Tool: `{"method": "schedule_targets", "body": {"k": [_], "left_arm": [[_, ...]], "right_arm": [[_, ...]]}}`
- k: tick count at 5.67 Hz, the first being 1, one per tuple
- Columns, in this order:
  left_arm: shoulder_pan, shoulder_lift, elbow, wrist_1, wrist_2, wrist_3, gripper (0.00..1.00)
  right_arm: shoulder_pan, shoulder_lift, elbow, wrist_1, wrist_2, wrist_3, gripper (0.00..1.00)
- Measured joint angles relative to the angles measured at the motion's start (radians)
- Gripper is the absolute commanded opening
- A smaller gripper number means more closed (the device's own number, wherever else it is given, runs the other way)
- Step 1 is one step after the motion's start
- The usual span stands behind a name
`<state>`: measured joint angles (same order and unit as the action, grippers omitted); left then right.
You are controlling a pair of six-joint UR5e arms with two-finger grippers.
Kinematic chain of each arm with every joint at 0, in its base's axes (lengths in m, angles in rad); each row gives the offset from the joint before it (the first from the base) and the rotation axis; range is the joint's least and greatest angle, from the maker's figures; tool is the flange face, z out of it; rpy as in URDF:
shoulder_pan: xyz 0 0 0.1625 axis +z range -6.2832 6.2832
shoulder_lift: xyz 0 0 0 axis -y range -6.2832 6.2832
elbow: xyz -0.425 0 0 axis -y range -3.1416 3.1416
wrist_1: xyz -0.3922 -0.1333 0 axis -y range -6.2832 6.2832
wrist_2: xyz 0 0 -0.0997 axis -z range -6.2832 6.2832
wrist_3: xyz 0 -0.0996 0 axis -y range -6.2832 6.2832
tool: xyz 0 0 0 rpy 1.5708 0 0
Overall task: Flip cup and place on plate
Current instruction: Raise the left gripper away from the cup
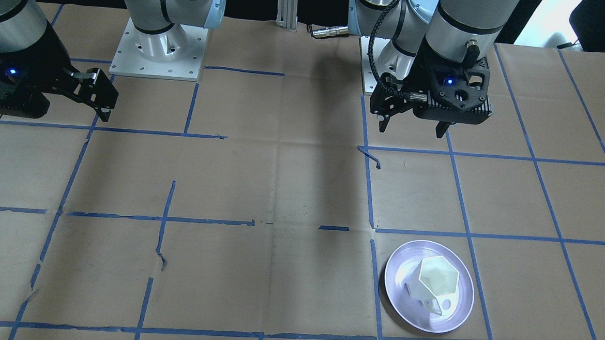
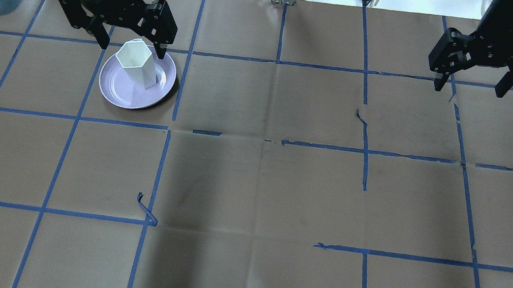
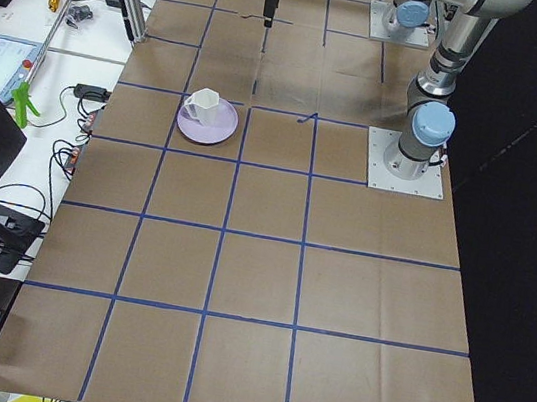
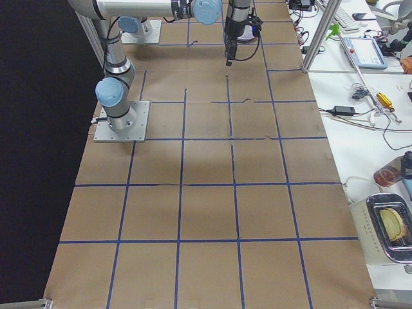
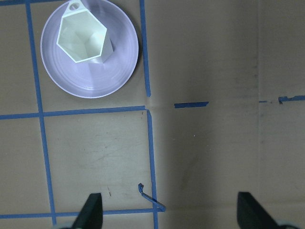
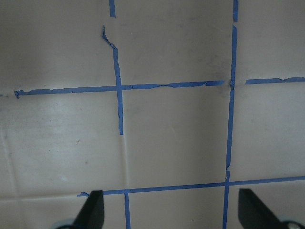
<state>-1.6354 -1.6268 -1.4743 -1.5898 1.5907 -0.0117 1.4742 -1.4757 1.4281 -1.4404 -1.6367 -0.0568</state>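
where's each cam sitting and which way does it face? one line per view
Front-facing: across the table, facing the robot; both bases, left gripper, right gripper.
Overhead: behind the robot, looking forward-down; both grippers.
Exterior left: table end, looking along it; left arm's base.
Exterior right: opposite end; right arm's base.
Left wrist: straight down; own fingertips.
Right wrist: down at tape grid; own fingertips.
Shared: front-facing and overhead both show the cup upright on the plate.
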Motion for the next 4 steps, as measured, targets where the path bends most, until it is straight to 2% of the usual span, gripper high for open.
{"method": "schedule_targets", "body": {"k": [4], "left_arm": [[0.003,0.011,-0.008,-0.004,-0.011,-0.056,0.99]], "right_arm": [[0.000,0.000,0.000,-0.001,0.000,0.000,1.00]]}}
